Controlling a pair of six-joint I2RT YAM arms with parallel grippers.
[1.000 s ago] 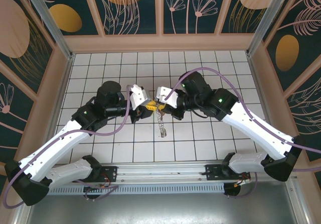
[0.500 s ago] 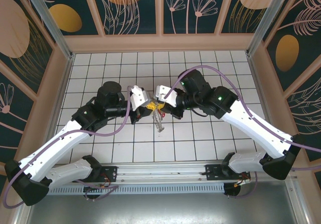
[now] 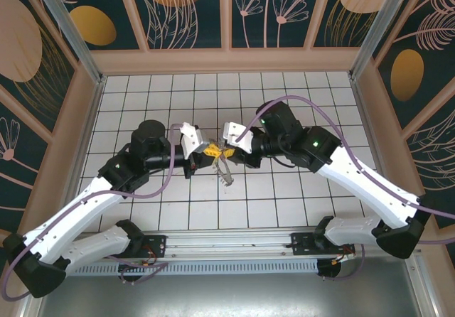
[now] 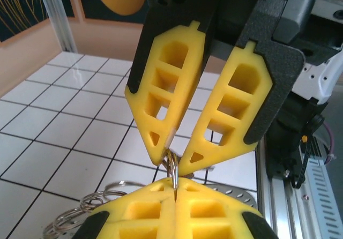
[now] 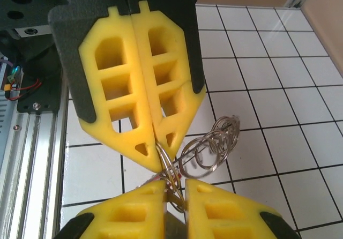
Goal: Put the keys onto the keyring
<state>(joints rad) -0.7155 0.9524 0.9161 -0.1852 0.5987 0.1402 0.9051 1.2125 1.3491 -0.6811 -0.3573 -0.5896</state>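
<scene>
Since the earlier frames, the left arm has shifted slightly toward the left edge of the tabletop (image 3: 284,203). The hanging chain of small rings (image 3: 226,176) has swung in closer beneath the fingertips.

Left gripper (image 4: 175,185): the jaws are closed flush. A thin silvery wire of the keyring (image 5: 167,166) is pinched edge-on in the seam between the pads.

Right gripper (image 5: 175,188): the jaws are set narrow, with a slim gap at the tips. The keyring wire passes through that gap. Whether the pads actually clamp it cannot be told.

The two grippers meet tip to tip. They hold the keyring above the tabletop, near its middle. The chain of small rings dangles from the keyring toward the near edge, and its lower end hangs well clear of the tiles.

Task status:
- Done: the keyring is lifted and secured by the left gripper, and the right gripper is in position at the coil.
- Not confirmed: the key with its red tag cannot be picked out. Whether it is already threaded is therefore unclear.
- Remaining, as judged: work the key along the coil until it hangs free on the keyring.
</scene>
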